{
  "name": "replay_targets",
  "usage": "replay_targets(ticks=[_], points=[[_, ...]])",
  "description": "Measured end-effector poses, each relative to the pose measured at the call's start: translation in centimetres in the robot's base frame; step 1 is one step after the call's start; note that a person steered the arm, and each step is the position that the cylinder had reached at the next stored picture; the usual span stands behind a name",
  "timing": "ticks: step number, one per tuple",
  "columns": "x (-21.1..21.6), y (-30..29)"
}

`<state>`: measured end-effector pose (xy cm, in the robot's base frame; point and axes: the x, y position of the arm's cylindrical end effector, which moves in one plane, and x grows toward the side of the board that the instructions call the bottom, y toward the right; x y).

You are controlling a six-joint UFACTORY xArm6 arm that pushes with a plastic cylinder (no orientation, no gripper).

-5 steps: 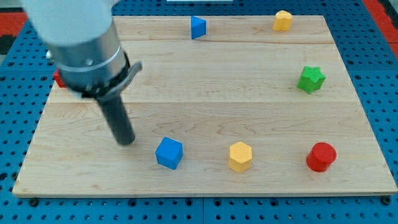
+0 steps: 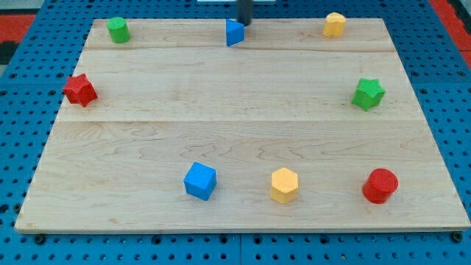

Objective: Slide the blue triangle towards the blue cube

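Observation:
The blue triangle [image 2: 234, 32] stands near the top edge of the wooden board [image 2: 243, 103], at centre. My tip [image 2: 243, 23] is at the view's top, just above and right of the blue triangle, touching or nearly touching it. Only the rod's lower end shows. The blue cube [image 2: 199, 181] sits near the view's bottom, left of centre, far below the triangle.
A green cylinder [image 2: 117, 29] is at top left, a red star [image 2: 79, 89] at the left edge, a yellow block [image 2: 334, 24] at top right, a green star [image 2: 367, 93] at right, a yellow hexagon [image 2: 284, 185] and a red cylinder [image 2: 380, 185] along the bottom.
The arm has left the board's left part, where its tip was near the blue cube, and now stands at the top by the blue triangle. The blocks have not moved.

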<state>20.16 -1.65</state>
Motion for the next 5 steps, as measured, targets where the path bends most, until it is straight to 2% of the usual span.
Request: replay_targets(ticks=[1,2,3,4,5], points=[[5.8,-3.0],[5.8,-3.3],[2.2,-1.9],[6.1,2.5],[9.4,-2.2]])
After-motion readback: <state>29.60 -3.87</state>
